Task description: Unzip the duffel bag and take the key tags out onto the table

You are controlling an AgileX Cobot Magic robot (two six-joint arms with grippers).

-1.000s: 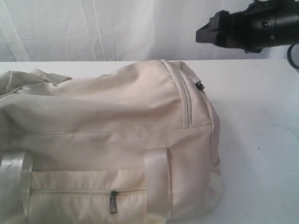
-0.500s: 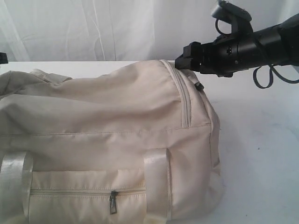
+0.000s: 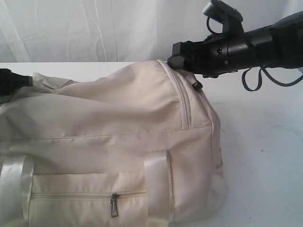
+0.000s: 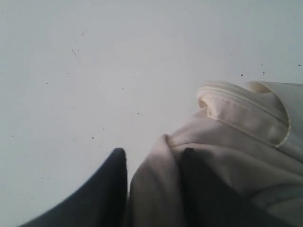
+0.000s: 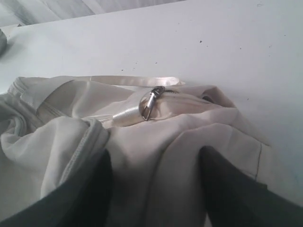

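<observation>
Exterior view cut off the duffel bag (image 3: pixel 109 123) at its left end and lower side. Interior was not visible. The main zipper (image 3: pixel 182 101) over the right end ran closed as far as it could be followed.

Of the left gripper (image 4: pixel 152 158) only two dark fingertips showed, in shadow, with a fold of bag fabric filling the gap between them. Could not tell whether the jaws clamped the fold or merely straddled it.

On the right gripper (image 5: pixel 154 153) the jaws stood apart, either side of a hump of cloth at the top of the bag's right end.

Bag lay on the white table (image 3: pixel 265 142), short of the far edge, with bare top between it and the right edge. Fabric was cream and creased. A pale, shiny webbing strap (image 3: pixel 158 184) crossed the front. Front pocket was zipped, its metal pull (image 3: pixel 114 204) hanging down. A second metal pull (image 5: pixel 149 105) lay on the end panel.
</observation>
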